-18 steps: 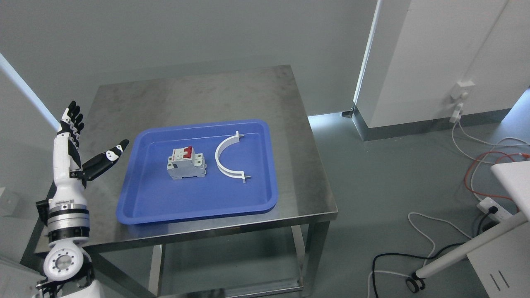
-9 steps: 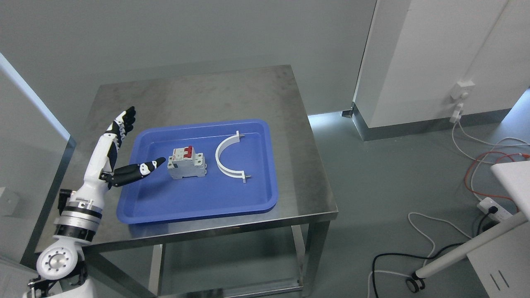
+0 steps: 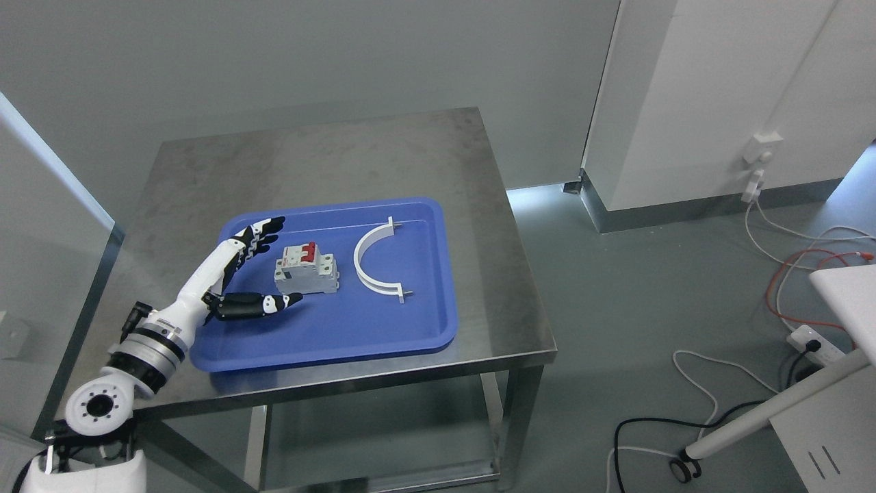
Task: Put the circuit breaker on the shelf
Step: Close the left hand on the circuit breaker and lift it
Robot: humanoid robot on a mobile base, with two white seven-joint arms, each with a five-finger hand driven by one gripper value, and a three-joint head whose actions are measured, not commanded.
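Observation:
A grey circuit breaker (image 3: 306,270) with red switches stands in a blue tray (image 3: 383,339) on a steel table (image 3: 342,157). My left hand (image 3: 270,263) is open just left of the breaker, over the tray. Its fingers (image 3: 259,235) reach past the breaker's far left corner and the thumb points along its near side. Fingers and thumb flank the breaker without closing on it. No shelf shows in this view.
A white half-ring clamp (image 3: 373,267) lies in the tray right of the breaker. Right of the table are grey floor, cables (image 3: 691,397), a power strip (image 3: 818,344) and a white wheeled stand (image 3: 766,411). A glass panel edge (image 3: 55,185) stands at the left.
My left arm has swung down and rightward from beside the table to over the tray, bringing the open hand up to the breaker. The breaker and clamp have not moved.

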